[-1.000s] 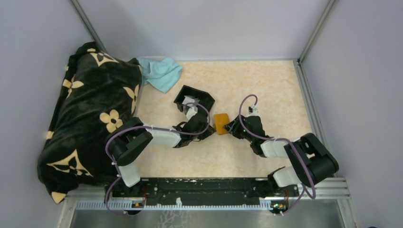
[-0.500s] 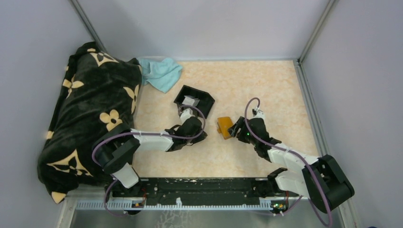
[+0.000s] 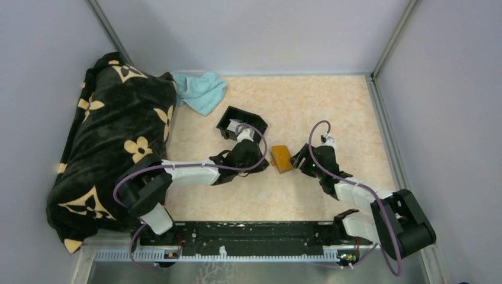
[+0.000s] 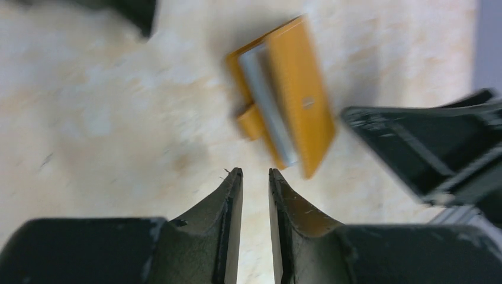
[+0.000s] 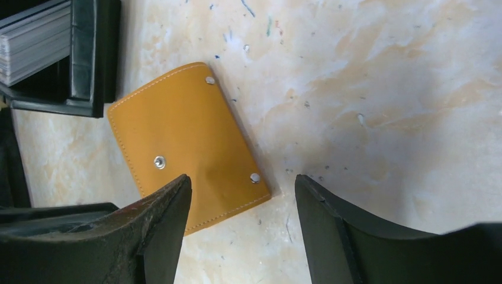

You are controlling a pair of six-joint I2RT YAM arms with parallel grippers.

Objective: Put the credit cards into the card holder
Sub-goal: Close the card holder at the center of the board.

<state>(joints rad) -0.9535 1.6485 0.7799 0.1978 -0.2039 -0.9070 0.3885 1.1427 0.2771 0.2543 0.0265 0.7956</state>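
Over the last second the right arm has drawn back a little to the right and the right tool (image 5: 243, 180) has spread from half-closed to wide. The flat orange-tan leather-like card holder (image 5: 186, 145) has slid a little to the right and turned. The left arm, which had drawn back, has come in close to it again.

The card holder now lies folded, rivets and snap facing up, flat on the pale marbled worktop (image 3: 331, 106) between the two tools. The right tool stands wide and empty, straddling the holder's near corner, probably released to take a better hold. Whether a finger touches the leather cannot be told.

The left tool (image 4: 254, 173) is narrow, only a slit between its fingers and nothing in it, pointing at the holder's open edge from just beside it. From that side a pale grey strip shows between the orange leaves. It is apparently a card's edge, though the view is blurred.

The other pale grey-white credit cards (image 5: 29, 50) stand stacked in the black open-topped plastic tray (image 3: 229, 112), near the holder on the left arm's side. That placement suits the left arm fetching cards while the right steadies the holder.
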